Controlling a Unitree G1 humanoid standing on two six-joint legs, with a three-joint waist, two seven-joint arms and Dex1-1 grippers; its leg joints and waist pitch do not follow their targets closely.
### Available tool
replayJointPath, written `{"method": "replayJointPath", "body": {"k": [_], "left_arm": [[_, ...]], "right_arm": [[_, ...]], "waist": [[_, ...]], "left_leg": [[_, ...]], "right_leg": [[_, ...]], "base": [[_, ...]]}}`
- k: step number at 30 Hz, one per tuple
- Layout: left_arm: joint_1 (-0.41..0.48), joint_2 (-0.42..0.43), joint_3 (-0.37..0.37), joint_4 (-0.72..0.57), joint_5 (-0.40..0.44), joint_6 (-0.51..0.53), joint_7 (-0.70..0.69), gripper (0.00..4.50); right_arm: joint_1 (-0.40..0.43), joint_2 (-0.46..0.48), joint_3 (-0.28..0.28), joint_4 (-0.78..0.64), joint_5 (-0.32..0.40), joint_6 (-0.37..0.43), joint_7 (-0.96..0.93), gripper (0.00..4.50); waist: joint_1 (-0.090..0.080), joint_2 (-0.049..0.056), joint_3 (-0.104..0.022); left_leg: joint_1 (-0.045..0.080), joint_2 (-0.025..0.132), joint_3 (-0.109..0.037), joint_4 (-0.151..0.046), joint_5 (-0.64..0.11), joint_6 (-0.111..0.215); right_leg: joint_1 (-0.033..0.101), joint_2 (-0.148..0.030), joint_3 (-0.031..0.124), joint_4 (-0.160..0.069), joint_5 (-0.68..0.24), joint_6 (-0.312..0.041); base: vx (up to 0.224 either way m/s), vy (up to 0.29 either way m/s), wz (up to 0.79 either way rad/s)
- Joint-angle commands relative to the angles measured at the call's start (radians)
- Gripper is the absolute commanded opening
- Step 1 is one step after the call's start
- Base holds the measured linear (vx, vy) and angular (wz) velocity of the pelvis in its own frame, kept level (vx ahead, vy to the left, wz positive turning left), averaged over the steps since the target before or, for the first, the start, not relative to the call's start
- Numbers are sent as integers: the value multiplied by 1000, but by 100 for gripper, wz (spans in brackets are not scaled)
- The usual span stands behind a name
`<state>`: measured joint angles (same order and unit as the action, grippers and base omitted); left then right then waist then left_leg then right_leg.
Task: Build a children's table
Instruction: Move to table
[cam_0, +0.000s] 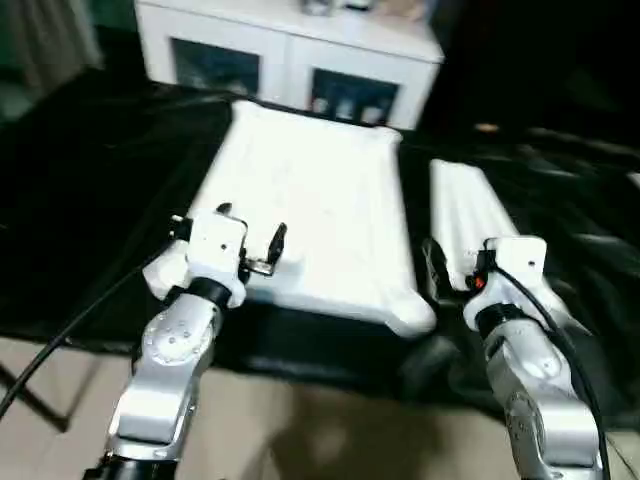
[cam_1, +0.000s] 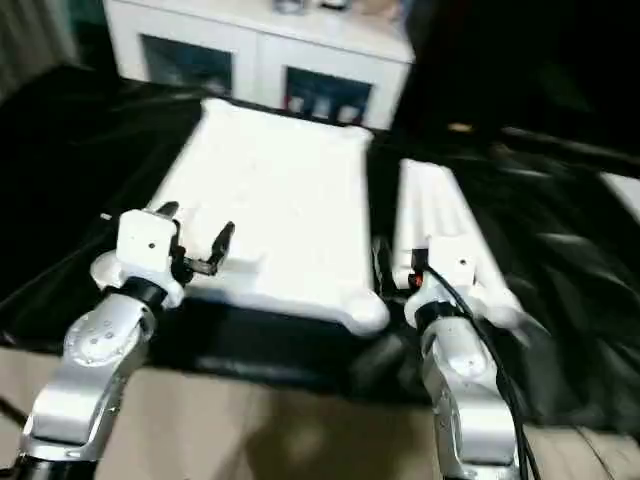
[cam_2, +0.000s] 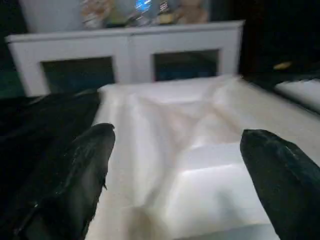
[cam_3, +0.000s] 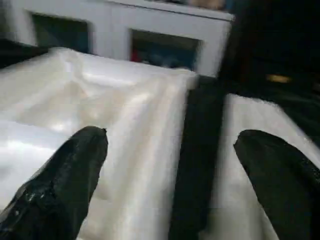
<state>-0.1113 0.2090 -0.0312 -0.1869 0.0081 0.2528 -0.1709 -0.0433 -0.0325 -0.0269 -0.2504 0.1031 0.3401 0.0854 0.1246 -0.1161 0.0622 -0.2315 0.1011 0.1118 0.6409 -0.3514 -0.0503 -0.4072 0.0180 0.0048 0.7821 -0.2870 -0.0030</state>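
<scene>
The children's table top (cam_0: 320, 190) lies on the black-draped work table, white, with rounded corner sockets. To its right lie the white tubular legs (cam_0: 466, 212), side by side. My left gripper (cam_0: 250, 228) hovers open over the top's near left corner; in the left wrist view its black fingers (cam_2: 75, 175) stand wide apart with the white top (cam_2: 175, 115) between and beyond them. My right gripper (cam_0: 455, 268) is open at the near end of the dark gap between the top and the legs; in the right wrist view its fingers (cam_3: 65, 175) straddle that gap (cam_3: 192, 165).
A white cabinet (cam_0: 290, 50) with glass doors stands behind the work table (cam_0: 100, 180). Black cloth spreads wide to the left and right of the white parts. The work table's front edge runs just below my wrists, with pale floor (cam_0: 300, 430) beneath.
</scene>
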Motion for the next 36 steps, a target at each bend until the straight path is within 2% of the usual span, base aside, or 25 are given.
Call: {"method": "replayJointPath", "body": {"k": [1,2,4,5,6,8,10,11,12,13,15,16,17,19,20,22,26,28,29,30,32,33,34,35,36], "left_arm": [[-12,-22,-39,-18,9,-4,-15,449],[-7,-21,-45,-23,11,0,-17,449],[-3,-20,-49,-30,12,4,-19,449],[1,-16,-53,-37,8,10,-25,449],[2,-15,-52,-37,7,9,-27,449],[2,-14,-49,-35,1,9,-30,449],[2,-18,-47,-33,-6,8,-30,449],[5,-24,-49,-33,-8,7,-29,449],[12,-28,-53,-36,-7,4,-27,449],[19,-32,-55,-41,-8,2,-27,449],[32,-44,-54,-51,-24,-6,-32,449],[40,-53,-58,-57,-38,-1,-38,449],[45,-52,-74,-61,-43,19,-50,449],[47,-39,-93,-61,-42,18,-74,449],[44,-24,-99,-65,-51,19,-103,449],[40,-14,-99,-61,-45,6,-109,449],[-21,-45,-72,3,-53,20,-87,449],[-36,-55,-85,15,-44,20,-79,449],[-39,-54,-92,18,-39,21,-79,449],[-45,-53,-94,29,-51,20,-88,449],[-54,-45,-101,44,-53,37,-101,449],[-61,-36,-110,51,-51,45,-117,449],[-64,-31,-114,53,-54,44,-130,449],[-75,-21,-121,64,-65,37,-170,449],[-75,-21,-121,64,-65,37,-170,449]], "right_arm": [[31,-24,-41,-21,5,-6,-4,450],[48,-25,-44,-27,9,-13,1,450],[58,-26,-49,-31,8,-14,0,450],[62,-25,-62,-37,18,-15,3,450],[61,-25,-63,-37,20,-16,3,450],[58,-26,-64,-37,19,-17,3,450],[52,-38,-59,-40,17,-14,8,450],[47,-48,-56,-44,23,-5,20,450],[41,-62,-47,-49,25,4,36,450],[37,-72,-40,-55,30,12,52,450],[33,-87,-28,-62,37,20,77,450],[32,-96,-28,-63,45,22,97,450],[30,-106,-30,-60,56,22,124,450],[30,-122,-32,-52,65,23,150,450],[29,-140,-33,-47,73,25,175,450],[30,-151,-31,-46,72,27,182,450],[17,-159,-65,-27,97,37,175,450],[8,-157,-76,-12,103,36,168,450],[3,-158,-73,-7,93,38,161,450],[-10,-149,-59,0,74,43,143,450],[-17,-139,-53,-8,73,53,137,450],[-19,-141,-51,-17,75,60,141,450],[-20,-145,-49,-22,76,61,146,450],[-24,-164,-46,-30,83,66,168,450],[-24,-164,-46,-30,83,66,168,450]], "waist": [[-39,48,-63],[-63,38,-69],[-75,-21,-80],[-9,-13,-69],[-7,-17,-65],[-19,-4,-49],[-32,53,-31],[-85,107,-21],[-101,86,-42],[-85,98,-53],[-102,57,-43],[-108,38,-45],[-98,-9,-58],[-60,-23,-68],[-65,-19,-78],[-69,-11,-75],[-72,18,-53],[-88,40,-53],[-97,57,-52],[-99,61,-52],[-102,41,-55],[-77,-2,-61],[-45,4,-54],[-32,-15,-60],[-19,-8,-47]], "left_leg": [[77,168,-104,-125,430,128],[77,100,-51,-123,423,221],[42,-4,12,-78,282,261],[-88,-11,-19,115,-6,115],[-114,10,-37,137,0,51],[-137,37,-52,138,83,-43],[-97,64,-27,-26,200,13],[-89,141,-92,-141,-67,9],[-36,194,-125,-153,-166,50],[0,203,-139,-146,-220,80],[13,183,-119,-125,-80,314],[10,161,-103,-108,13,359],[-58,92,-49,-57,212,350],[-152,50,-27,-32,335,235],[-130,70,-30,-43,523,140],[-119,64,-23,-45,552,108],[-86,124,-37,-90,222,35],[-62,211,-81,-130,125,99],[-48,284,-106,-162,92,232],[-50,289,-99,-163,84,266],[-76,232,-45,-127,85,349],[-132,70,42,-1,41,278],[-123,43,49,47,28,209],[-166,52,32,30,104,107],[-153,72,24,-28,161,54]], "right_leg": [[-108,-86,-63,-11,35,22],[-107,-86,-84,-63,145,-22],[-10,-122,-35,-174,175,-111],[153,-332,153,-294,-149,-411],[167,-321,145,-281,-160,-478],[152,-285,66,-273,-112,-482],[95,-174,-62,-292,-351,-316],[59,-61,-105,-153,-274,-161],[41,-73,-92,-114,-206,-120],[16,-86,-87,-85,-145,-100],[-25,-114,-71,-92,1,-40],[-24,-125,-57,-118,57,-45],[34,-170,-8,-182,205,-48],[133,-216,57,-184,451,-115],[116,-157,30,-136,768,-148],[110,-131,21,-138,819,-167],[85,-129,-11,-181,269,-259],[64,-118,-48,-160,116,-303],[35,-119,-83,-123,25,-292],[28,-121,-87,-112,21,-290],[39,-161,-54,-150,57,-368],[84,-175,-17,-256,-54,-394],[88,-216,1,-298,-224,-352],[126,-210,16,-281,-331,-181],[101,-192,8,-276,-362,2]], "base": [[178,8,-8],[172,28,8],[181,3,5],[208,-11,8],[208,-11,8],[139,16,-4],[106,28,-1],[103,91,0],[103,91,0],[119,58,2],[131,2,14],[116,-33,5],[82,-87,6],[76,-85,5],[70,-43,3],[35,-22,2],[0,0,0],[-20,-33,7],[-50,-101,17],[-50,-101,17],[-42,-147,12],[-54,-155,7],[-71,-158,-1],[-53,-145,-2],[-53,-145,-2]]}}
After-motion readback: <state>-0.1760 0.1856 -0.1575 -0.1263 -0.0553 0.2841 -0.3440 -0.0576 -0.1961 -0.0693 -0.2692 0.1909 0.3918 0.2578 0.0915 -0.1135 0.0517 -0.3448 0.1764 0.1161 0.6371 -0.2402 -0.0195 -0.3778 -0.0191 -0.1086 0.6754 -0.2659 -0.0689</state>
